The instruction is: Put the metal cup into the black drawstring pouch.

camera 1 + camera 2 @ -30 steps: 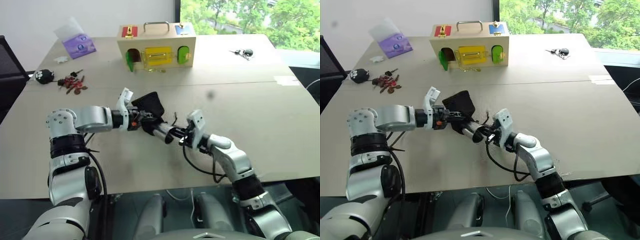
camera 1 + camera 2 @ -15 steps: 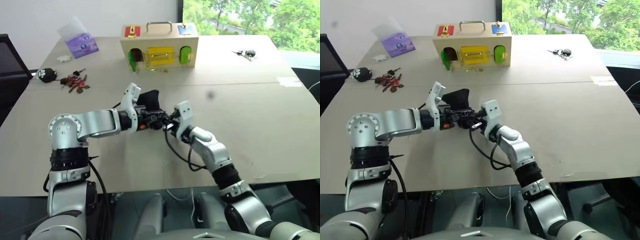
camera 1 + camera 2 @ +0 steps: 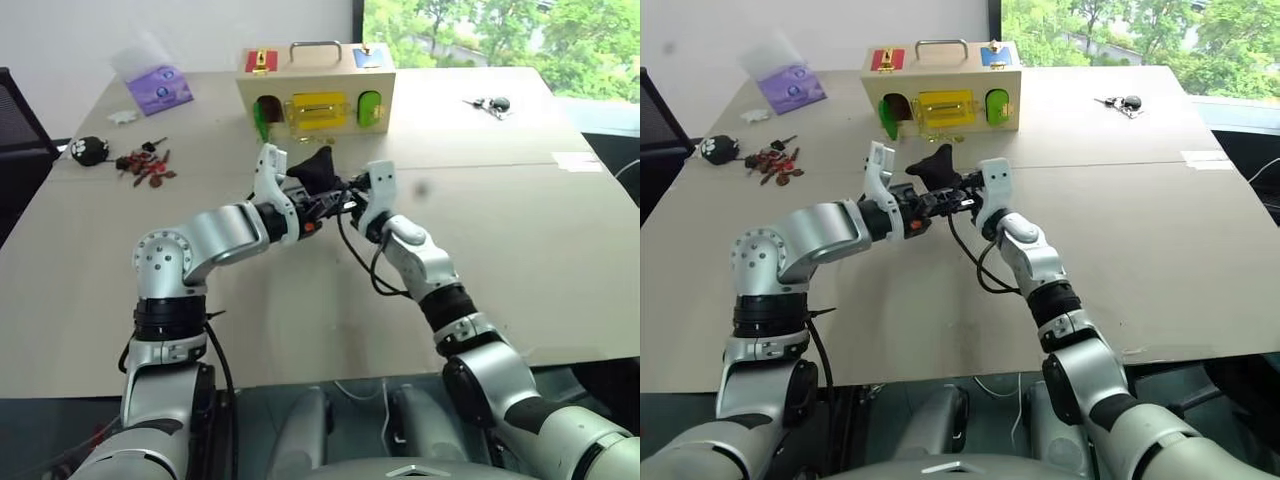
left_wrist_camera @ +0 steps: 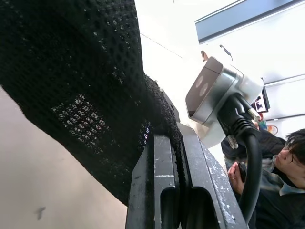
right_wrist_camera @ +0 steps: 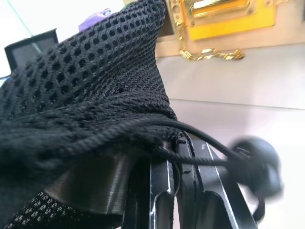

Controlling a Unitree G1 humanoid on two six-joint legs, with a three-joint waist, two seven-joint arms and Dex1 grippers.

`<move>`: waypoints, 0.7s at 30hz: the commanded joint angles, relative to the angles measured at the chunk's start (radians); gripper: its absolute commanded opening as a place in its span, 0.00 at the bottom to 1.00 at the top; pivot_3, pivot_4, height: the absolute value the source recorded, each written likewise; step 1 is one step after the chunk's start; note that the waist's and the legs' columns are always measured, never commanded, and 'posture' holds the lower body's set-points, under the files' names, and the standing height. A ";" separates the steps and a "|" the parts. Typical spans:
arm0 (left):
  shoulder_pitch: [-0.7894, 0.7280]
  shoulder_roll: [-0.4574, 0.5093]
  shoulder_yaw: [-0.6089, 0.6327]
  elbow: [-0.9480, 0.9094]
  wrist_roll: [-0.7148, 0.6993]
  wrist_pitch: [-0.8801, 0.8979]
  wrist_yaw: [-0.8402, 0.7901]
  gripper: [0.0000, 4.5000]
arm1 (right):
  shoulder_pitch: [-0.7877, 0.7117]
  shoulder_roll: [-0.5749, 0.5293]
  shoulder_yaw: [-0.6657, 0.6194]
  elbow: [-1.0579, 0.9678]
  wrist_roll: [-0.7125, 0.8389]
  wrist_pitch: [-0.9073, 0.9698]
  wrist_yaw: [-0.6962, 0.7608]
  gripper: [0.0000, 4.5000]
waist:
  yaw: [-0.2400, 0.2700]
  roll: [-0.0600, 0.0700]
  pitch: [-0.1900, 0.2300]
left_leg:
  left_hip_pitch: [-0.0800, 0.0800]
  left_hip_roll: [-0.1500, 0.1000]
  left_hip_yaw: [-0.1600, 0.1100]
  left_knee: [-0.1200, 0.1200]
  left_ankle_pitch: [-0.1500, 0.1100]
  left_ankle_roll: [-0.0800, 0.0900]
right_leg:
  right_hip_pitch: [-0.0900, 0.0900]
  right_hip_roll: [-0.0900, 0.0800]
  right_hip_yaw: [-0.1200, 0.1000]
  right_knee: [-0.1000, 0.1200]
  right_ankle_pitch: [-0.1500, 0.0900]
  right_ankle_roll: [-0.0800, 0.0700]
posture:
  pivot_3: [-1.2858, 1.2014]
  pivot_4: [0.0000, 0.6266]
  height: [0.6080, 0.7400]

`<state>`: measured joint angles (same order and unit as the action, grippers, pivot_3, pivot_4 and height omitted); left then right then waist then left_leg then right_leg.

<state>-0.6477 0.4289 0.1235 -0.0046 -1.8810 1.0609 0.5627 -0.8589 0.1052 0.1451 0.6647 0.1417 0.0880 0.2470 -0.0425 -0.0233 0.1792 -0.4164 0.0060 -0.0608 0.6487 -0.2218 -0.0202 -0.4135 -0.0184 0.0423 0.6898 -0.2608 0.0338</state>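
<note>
You see a black pouch (image 3: 322, 168) of open mesh, with a black cord (image 5: 209, 138) across it. The table (image 3: 520, 230) is plain beige. The box (image 3: 316, 88) is pale wood with a yellow panel, green doors, and red and blue patches on top. A purple packet (image 3: 158, 89) lies far left, near dark red keys (image 3: 147, 168) and a black-and-white toy (image 3: 89, 150).
</note>
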 commanded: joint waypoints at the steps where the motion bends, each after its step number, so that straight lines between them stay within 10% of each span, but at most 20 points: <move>1: -0.041 -0.066 -0.073 -0.126 -0.091 0.023 -0.056 0.00 | -0.057 -0.044 0.126 0.040 -0.214 -0.149 -0.061 0.01 | 0.002 0.000 0.000 | 0.000 0.000 0.000 0.000 0.000 0.000 | 0.000 0.000 -0.001 0.000 0.000 0.000 | 0.52 0.24 1.00; 5: -0.055 -0.118 -0.052 -0.125 -0.091 -0.010 -0.074 0.00 | -0.063 0.047 -0.084 -0.013 0.060 0.031 0.003 0.01 | 0.005 -0.001 0.000 | 0.000 0.001 0.000 -0.001 0.000 0.000 | 0.001 0.001 -0.002 0.000 0.000 0.000 | 0.52 0.24 1.00; 9: -0.051 -0.129 -0.043 -0.122 -0.091 -0.018 -0.086 0.00 | -0.070 -0.080 0.127 0.016 -0.258 -0.120 -0.013 0.01 | 0.005 0.000 0.000 | 0.000 0.000 -0.001 0.000 0.000 0.000 | 0.001 0.000 -0.001 0.000 0.000 0.000 | 0.52 0.24 1.00; 13: -0.023 -0.072 -0.087 -0.139 -0.023 0.025 -0.131 0.00 | -0.065 0.012 -0.069 -0.037 0.028 0.049 0.067 0.01 | 0.001 -0.001 0.000 | 0.000 0.000 0.000 0.000 0.000 -0.001 | 0.001 0.001 -0.002 -0.001 0.000 0.000 | 0.52 0.24 1.00; 21: -0.007 -0.047 -0.091 -0.162 0.102 0.034 -0.374 0.00 | -0.032 -0.034 0.062 -0.034 -0.147 -0.024 0.102 0.01 | 0.004 0.000 0.001 | 0.000 0.000 0.001 -0.001 0.000 0.000 | 0.001 0.001 -0.002 -0.002 0.000 0.000 | 0.52 0.24 1.00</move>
<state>-0.6121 0.4136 0.1083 -0.0413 -1.7212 1.0268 0.2982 -0.8850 0.0449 0.1938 0.6385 0.0033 0.0429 0.3466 -0.0384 -0.0232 0.1798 -0.4168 0.0061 -0.0601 0.6472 -0.2215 -0.0207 -0.4129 -0.0174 0.0404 0.6875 -0.2609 0.0336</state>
